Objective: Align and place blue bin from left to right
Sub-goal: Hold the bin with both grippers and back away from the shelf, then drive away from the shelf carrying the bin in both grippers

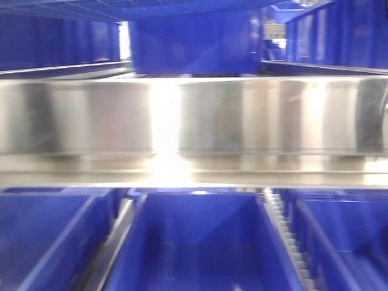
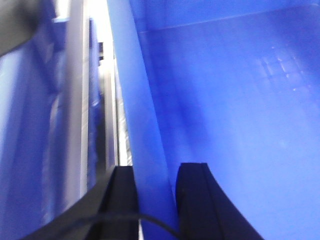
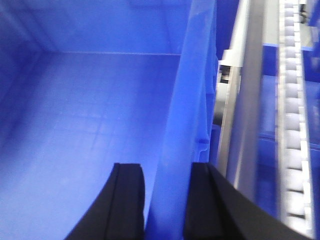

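Fingers of left gripper [image 2: 157,169] & right gripper [image 3: 164,167] clamp blue bin [image 3: 100,100] walls beside steel rack [image 1: 242,115] w/ rollers [image 3: 295,125].

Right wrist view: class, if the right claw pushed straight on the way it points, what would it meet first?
The blue bin: its side wall stands between the fingers of the right claw; depth is unclear.

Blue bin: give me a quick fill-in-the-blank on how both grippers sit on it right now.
1. The left gripper straddles the left ____ of the blue bin.
2. The right gripper has one finger inside the bin and the other ____ it.
3. In the right wrist view, a track of ____ runs to the right of the bin.

Missing words: wall; outside; rollers.
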Available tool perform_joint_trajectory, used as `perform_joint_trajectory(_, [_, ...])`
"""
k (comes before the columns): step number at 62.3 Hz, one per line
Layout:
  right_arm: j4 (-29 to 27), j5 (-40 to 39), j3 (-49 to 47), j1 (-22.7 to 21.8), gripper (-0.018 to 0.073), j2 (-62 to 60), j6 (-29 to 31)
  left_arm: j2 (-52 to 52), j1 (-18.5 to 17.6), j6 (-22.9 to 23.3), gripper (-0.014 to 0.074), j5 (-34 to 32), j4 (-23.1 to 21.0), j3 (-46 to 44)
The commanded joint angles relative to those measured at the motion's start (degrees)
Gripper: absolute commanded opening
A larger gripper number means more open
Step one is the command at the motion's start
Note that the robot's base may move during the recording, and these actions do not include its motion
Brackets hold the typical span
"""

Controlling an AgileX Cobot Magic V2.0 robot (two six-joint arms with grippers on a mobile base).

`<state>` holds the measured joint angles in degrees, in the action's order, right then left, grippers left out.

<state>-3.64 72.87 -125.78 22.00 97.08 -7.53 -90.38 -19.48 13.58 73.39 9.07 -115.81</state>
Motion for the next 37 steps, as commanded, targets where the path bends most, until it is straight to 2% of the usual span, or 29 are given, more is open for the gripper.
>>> perform_joint_trajectory(1, [0.32,-5.87,-0.82,-0.07,-0.0068,-1.79,1.57,1.25,-0.44,-1.46,-0.0009,-3.43,0.24,-0.67])
perform_joint_trajectory(37, [0.32,-5.87,-0.82,-0.07,-0.0068,-1.79,1.57,1.25,-0.44,-1.46,-0.0009,-3.43,0.24,-0.67])
